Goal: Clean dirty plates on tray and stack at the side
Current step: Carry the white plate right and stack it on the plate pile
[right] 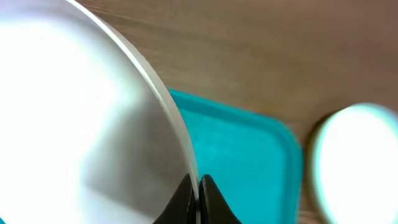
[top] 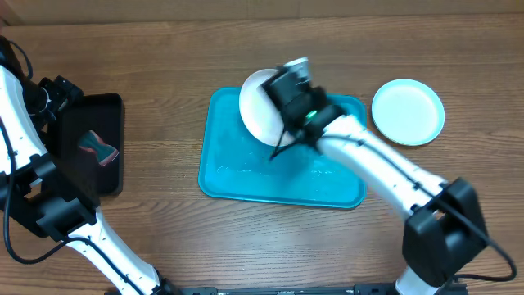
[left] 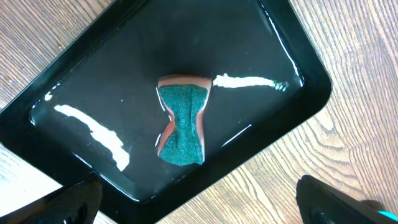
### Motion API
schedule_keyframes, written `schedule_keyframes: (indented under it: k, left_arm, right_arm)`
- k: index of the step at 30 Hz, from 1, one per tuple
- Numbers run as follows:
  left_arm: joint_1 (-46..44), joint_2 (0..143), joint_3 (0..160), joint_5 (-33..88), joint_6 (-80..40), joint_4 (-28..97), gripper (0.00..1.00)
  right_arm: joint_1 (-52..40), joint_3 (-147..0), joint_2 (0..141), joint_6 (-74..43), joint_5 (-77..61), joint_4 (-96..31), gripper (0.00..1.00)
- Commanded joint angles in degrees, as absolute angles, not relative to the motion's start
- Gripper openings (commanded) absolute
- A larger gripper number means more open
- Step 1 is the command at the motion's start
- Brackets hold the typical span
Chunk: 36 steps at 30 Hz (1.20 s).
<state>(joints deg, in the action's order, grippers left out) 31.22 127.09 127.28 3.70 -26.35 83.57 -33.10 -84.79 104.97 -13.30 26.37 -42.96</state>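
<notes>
At the left, the left end effector (left: 199, 208) hangs wide open and empty over the sponge (left: 181, 124) in the black tray (left: 93, 81). The right end effector (right: 198, 196) pinches the white plate (top: 260, 106) by its rim, tilted above the turquoise tray (top: 246, 176). It looks like stacking: carry it right and level it onto the light blue plate (top: 408, 112).
</notes>
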Motion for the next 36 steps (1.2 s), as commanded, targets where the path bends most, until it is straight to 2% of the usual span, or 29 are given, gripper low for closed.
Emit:
schedule_keyframes:
  k: [1, 4, 6, 15, 22, 27, 30, 31, 34, 36]
  left_arm:
    - [30.94, 126.26, 127.66, 4.10, -25.30, 83.55, 1.00]
    - [30.94, 126.26, 127.66, 4.08, -25.30, 83.55, 1.00]
    - [30.94, 126.26, 127.66, 4.05, -25.30, 83.59, 1.00]
    - [30.74, 126.26, 127.66, 4.08, -25.30, 83.53, 1.00]
    - [30.63, 126.26, 127.66, 4.08, -25.30, 83.53, 1.00]
    - [30.74, 126.26, 127.66, 4.08, -25.28, 83.53, 1.00]
    - [30.72, 126.26, 127.66, 4.08, -25.28, 83.53, 1.00]
    - [30.72, 126.26, 127.66, 4.08, -25.28, 83.53, 1.00]
    - [30.72, 126.26, 127.66, 4.08, -25.28, 83.53, 1.00]
    - [30.72, 126.26, 127.66, 4.08, -25.28, 83.53, 1.00]
  right_arm:
    - [-22.76, -85.52, 103.18, -18.28, 0.58, -42.61, 0.04]
    - [-13.47, -85.52, 103.20, -18.28, -10.90, -43.48, 0.04]
    - [-8.45, -85.52, 103.20, -18.26, -13.69, -44.91, 0.04]
    - [12.97, -85.45, 103.35, -18.13, -9.50, -56.05, 0.04]
    - [20.86, -85.38, 103.74, -18.33, -9.45, -55.72, 0.04]
    - [22.87, -81.14, 104.12, -20.84, -5.69, -50.19, 0.04]
    - [22.85, -78.00, 104.25, -21.28, -5.28, -45.74, 0.28]
    - [22.85, -77.23, 104.27, -21.28, -5.34, -44.62, 0.31]
    - [22.85, -76.99, 104.27, -21.23, -6.11, -43.77, 0.33]
    - [22.85, -77.17, 104.16, -20.51, -8.08, -44.25, 0.49]
